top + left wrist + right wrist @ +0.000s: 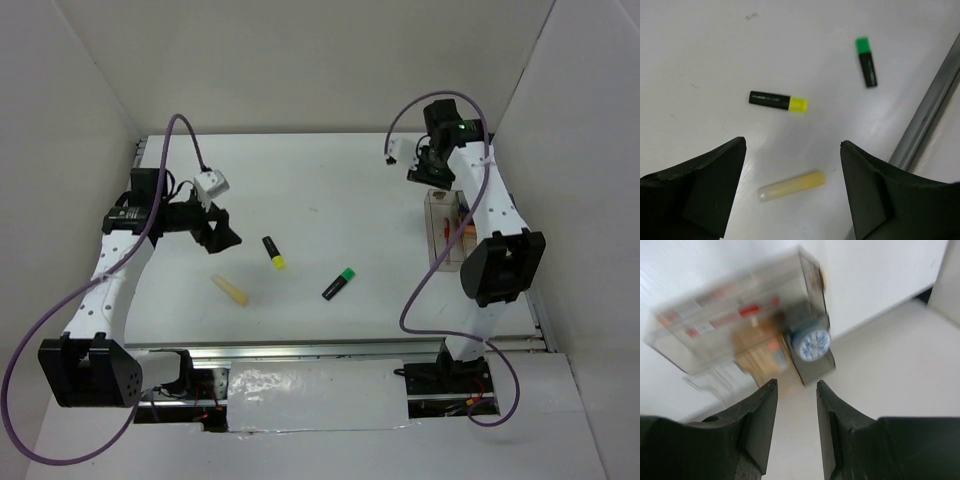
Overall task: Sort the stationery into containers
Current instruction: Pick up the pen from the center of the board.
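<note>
L jaws apart, stick point(791, 186) near, yellow-cap highlighter point(777, 101) beyond

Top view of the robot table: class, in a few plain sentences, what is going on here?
Two robot arms are sorting stationery. The left fingers hang open and empty above the table, near a pale yellow stick. A yellow-capped highlighter and a green-capped highlighter lie loose nearby. The right fingers, also open and empty, point at the clear organiser, which already holds a blue-topped tub and some blurred items.
</note>
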You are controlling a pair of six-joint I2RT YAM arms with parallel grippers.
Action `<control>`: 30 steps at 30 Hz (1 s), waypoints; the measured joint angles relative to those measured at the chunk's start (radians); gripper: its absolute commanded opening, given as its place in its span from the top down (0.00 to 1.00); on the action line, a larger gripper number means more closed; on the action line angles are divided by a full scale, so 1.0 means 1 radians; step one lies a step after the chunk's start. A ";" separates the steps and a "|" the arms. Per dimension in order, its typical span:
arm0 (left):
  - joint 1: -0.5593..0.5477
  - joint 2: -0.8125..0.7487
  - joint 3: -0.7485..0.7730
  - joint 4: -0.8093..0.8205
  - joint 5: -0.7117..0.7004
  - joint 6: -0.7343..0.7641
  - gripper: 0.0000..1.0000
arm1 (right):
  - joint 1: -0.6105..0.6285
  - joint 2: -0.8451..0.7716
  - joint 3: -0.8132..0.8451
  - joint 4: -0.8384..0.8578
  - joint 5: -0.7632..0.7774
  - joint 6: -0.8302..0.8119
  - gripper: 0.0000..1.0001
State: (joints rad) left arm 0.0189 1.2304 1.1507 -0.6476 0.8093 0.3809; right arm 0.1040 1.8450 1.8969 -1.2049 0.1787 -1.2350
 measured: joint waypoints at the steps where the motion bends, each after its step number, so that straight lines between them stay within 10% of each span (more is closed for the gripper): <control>1: 0.004 -0.006 0.000 -0.053 -0.002 0.117 0.12 | 0.013 -0.024 0.016 -0.012 -0.056 0.040 0.56; 14: 0.051 0.076 -0.228 -0.385 -0.211 1.107 0.14 | 0.016 -0.266 -0.107 -0.063 -0.616 0.517 0.55; 30: -0.191 0.299 -0.237 -0.199 -0.377 1.188 0.23 | -0.137 -0.343 -0.250 -0.045 -0.802 0.682 0.54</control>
State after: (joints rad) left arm -0.1719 1.5299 0.9142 -0.8463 0.4324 1.5688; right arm -0.0330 1.5024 1.6466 -1.2495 -0.6231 -0.5533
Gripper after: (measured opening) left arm 0.788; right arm 0.455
